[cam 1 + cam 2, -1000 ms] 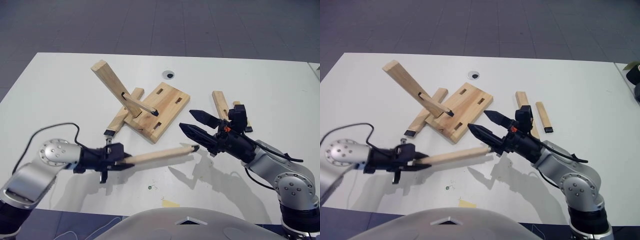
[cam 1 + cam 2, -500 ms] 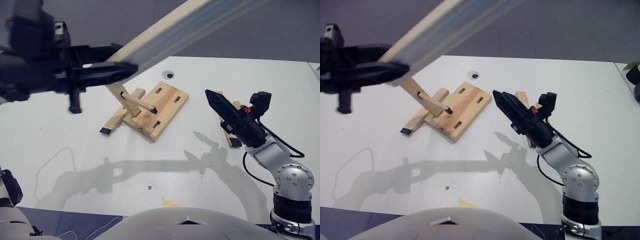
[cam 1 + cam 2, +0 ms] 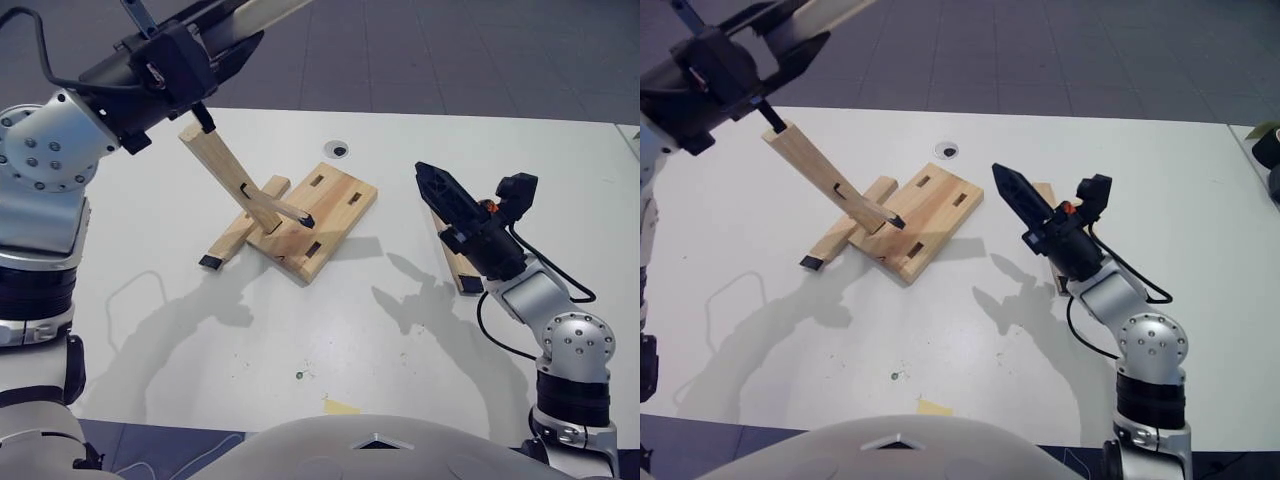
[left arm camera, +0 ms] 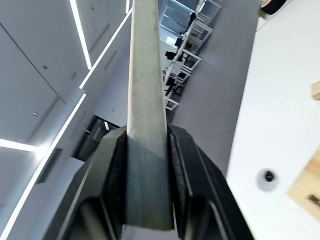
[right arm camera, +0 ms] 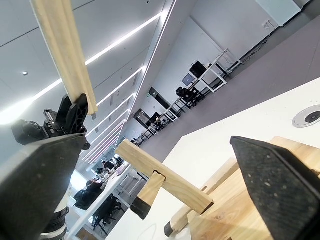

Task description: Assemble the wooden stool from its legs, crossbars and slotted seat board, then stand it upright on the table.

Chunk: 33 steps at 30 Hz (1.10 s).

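Observation:
The slotted seat board [image 3: 332,203] lies flat mid-table. One leg [image 3: 222,166] stands tilted in it with a crossbar [image 3: 282,209] stuck through. Another leg [image 3: 237,231] lies beside the board, partly under it. My left gripper [image 3: 222,38] is high over the table's back left, shut on a further wooden leg [image 4: 146,95] that points up and away. My right gripper [image 3: 437,188] hovers open just right of the board, nothing between its fingers [image 5: 280,185]. Loose wooden pieces [image 3: 457,268] lie on the table under it, partly hidden.
A round cable hole [image 3: 340,150] sits in the white table [image 3: 150,330] behind the board. A small yellowish scrap [image 3: 340,406] lies near the front edge. The front and left of the table are bare.
My left arm swung the held leg from low over the table's front up to the back left. My right gripper drew back from the leg's tip to the right of the board.

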{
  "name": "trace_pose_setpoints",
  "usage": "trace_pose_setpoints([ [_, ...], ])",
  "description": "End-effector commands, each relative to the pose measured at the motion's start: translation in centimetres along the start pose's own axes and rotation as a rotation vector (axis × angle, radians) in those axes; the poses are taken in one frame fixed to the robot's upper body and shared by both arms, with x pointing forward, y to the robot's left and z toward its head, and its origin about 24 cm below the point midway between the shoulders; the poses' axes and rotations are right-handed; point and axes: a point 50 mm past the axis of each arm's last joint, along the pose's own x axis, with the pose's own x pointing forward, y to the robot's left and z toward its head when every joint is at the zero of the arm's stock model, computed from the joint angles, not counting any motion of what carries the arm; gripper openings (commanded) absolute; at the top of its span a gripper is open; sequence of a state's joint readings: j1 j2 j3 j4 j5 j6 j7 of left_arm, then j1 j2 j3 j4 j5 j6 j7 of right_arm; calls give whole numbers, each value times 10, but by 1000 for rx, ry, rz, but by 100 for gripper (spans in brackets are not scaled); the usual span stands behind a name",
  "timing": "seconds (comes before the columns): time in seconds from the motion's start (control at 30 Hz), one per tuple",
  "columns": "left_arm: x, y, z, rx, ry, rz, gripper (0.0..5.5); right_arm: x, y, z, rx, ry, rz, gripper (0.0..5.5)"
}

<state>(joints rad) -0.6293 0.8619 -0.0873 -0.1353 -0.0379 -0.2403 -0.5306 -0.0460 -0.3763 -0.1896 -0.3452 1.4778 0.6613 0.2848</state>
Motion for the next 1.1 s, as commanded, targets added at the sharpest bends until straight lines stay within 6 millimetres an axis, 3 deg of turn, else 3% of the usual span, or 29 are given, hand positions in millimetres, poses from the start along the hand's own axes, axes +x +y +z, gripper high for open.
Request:
trace_pose_setpoints([
  [0.03,36,-31,-4,465,-82,-97,101,23,-11,16,-233,-54,-158,540],
  [0.13,41,-54,-5,386,-30,-115,101,34,9,6,-354,-15,-93,540],
  [0.3,44,-91,2,310,-13,-64,101,49,40,7,8,-241,45,540],
  [0.37,41,-98,5,297,-12,-53,101,50,43,10,138,-318,42,540],
  [0.53,36,-100,8,290,0,-34,101,47,26,25,303,-492,-88,540],
  [0.8,38,-105,17,299,-56,-44,101,51,27,44,383,-612,-149,425],
  [1.1,39,-104,21,312,-82,-44,101,54,21,36,428,-588,-292,281],
])
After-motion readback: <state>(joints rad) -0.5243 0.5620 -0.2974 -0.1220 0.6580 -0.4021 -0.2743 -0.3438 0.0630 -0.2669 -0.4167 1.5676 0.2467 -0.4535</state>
